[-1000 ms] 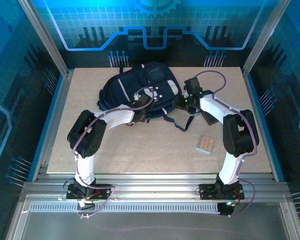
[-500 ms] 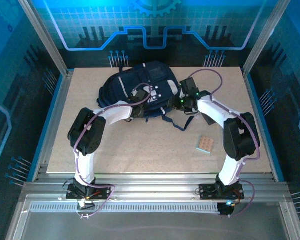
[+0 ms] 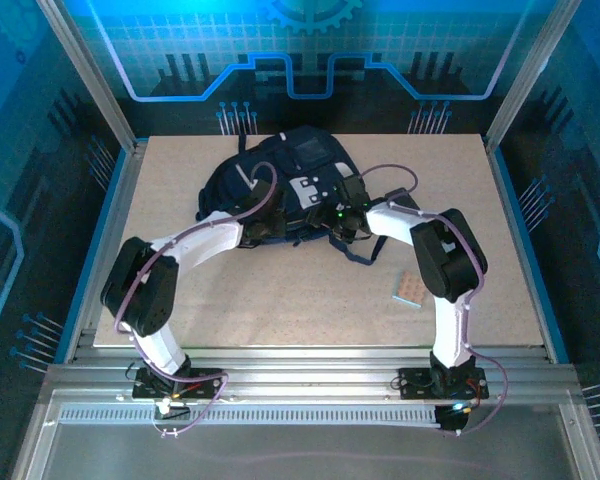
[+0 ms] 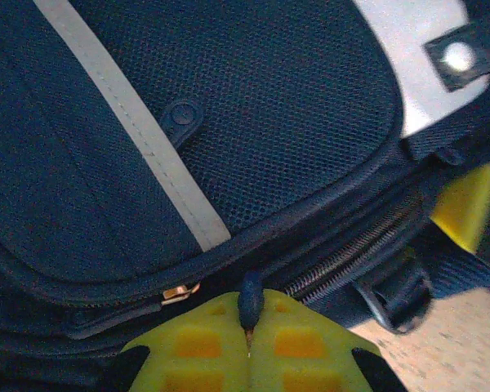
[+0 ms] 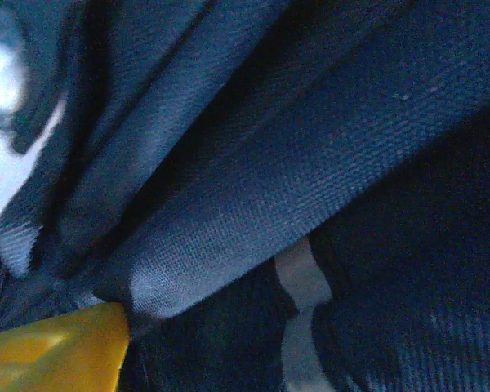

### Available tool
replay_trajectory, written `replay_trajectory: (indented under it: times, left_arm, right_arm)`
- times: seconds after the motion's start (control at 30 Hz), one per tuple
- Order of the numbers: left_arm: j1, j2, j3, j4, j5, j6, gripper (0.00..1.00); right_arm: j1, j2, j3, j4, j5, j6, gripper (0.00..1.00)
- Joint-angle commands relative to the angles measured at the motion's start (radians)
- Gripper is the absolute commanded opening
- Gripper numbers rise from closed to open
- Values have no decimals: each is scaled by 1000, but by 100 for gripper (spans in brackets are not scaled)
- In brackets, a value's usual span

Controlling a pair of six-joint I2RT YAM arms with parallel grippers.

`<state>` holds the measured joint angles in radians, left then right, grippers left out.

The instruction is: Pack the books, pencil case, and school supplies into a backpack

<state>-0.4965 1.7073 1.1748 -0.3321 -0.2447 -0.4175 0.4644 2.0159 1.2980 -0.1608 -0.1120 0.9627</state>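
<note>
Top external view: the backpack (image 3: 280,165) lies flat at the far middle of the table (image 3: 230,310). Its long axis runs about left to right, and a loose strap (image 3: 363,255) trails to the near right. The left gripper (image 3: 268,226) and the right gripper (image 3: 335,215) both meet its near edge. The tan dotted pad (image 3: 408,290) lies well apart, at the near right.

Left wrist view: the yellow fingers (image 4: 198,343) are pressed together, pinching the dark zipper pull (image 4: 250,300). The zipper (image 4: 351,261) runs off to the right.

Right wrist view: one yellow finger (image 5: 57,351) touches a fold (image 5: 253,220) of navy fabric. Whether this gripper is spread, I cannot tell.

I judge the bag soft and floppy, likely to sag, so the pull or the rim of the opening gives the better hold.
</note>
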Motion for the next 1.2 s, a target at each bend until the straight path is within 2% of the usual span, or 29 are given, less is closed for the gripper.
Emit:
replay_trajectory:
  times: [0.0,0.1,0.13,0.23,0.37,0.6,0.7,0.73,0.83,0.93,1.03,1.17]
  left_arm:
    - [-5,-74,-37,8,95,-61,0]
    - [6,-93,-60,1,53,-38,0]
    - [18,-95,-70,1,49,-33,0]
    - [62,-102,-108,2,20,-22,0]
    - [109,-154,-172,-8,-73,-1,0]
    - [244,-273,-289,43,-132,1,0]
    - [265,-282,-268,52,-141,29,0]
    - [263,-284,-256,53,-113,37,0]
    - [234,-305,-240,36,-3,42,0]
    - [129,-341,-229,-24,-9,36,0]
    - [29,-375,-248,-35,21,-40,0]
    - [-52,-367,-273,35,110,-166,0]
  right_arm:
    - [22,33,-4,115,67,130,62]
    - [16,14,-40,151,95,118,9]
    - [12,1,-51,151,106,101,0]
    - [-9,-41,-84,152,129,54,0]
    - [-54,-73,-101,131,157,-6,0]
    - [-115,-92,-71,65,152,-132,0]
    - [-131,-80,-33,42,135,-203,0]
    - [-139,-68,-5,27,130,-237,0]
    - [-157,-12,114,-44,136,-342,0]
    - [-177,57,251,-130,161,-392,0]
    - [-197,132,385,-168,133,-397,0]
    - [-202,226,572,-265,94,-393,3]
